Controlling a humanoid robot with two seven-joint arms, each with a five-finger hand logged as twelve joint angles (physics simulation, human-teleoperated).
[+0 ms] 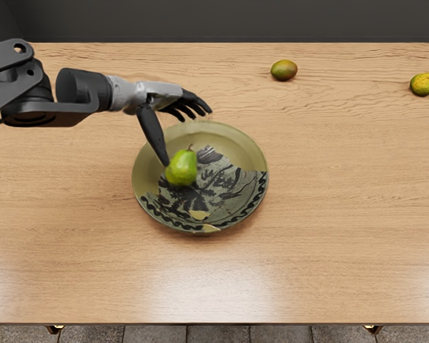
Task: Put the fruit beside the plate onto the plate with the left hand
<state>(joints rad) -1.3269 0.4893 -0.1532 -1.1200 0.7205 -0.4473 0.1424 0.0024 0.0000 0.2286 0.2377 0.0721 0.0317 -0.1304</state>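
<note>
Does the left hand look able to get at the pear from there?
Probably yes. The left hand hovers open over the rim of the plate, its thumb pointing down right beside the pear, and nothing stands between them.

The left arm point(79, 91) reaches in level from the left edge. The left hand point(157, 98) is open, four fingers point(193, 107) spread rightward, thumb point(154, 134) pointing steeply down below them, holding nothing.
</note>
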